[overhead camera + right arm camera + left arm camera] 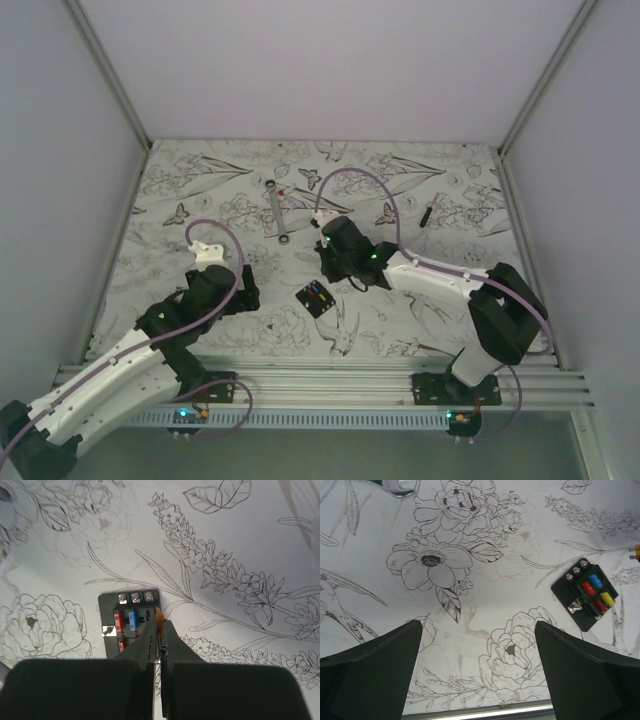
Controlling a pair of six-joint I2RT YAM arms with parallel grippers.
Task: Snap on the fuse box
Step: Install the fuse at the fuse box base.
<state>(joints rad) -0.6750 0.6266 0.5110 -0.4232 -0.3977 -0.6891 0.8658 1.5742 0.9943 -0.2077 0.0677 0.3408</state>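
Right end effector point(159, 626), pinching a thin orange piece point(158, 616), hangs over small black plastic fuse box point(127, 622); left end effector point(477, 630) gapes empty; snap-on apparently unfinished.

I can't make out any writing, number or brand anywhere here: the fuse box point(125, 622) bears no legible lettering, and the surface point(230, 170) has none either.
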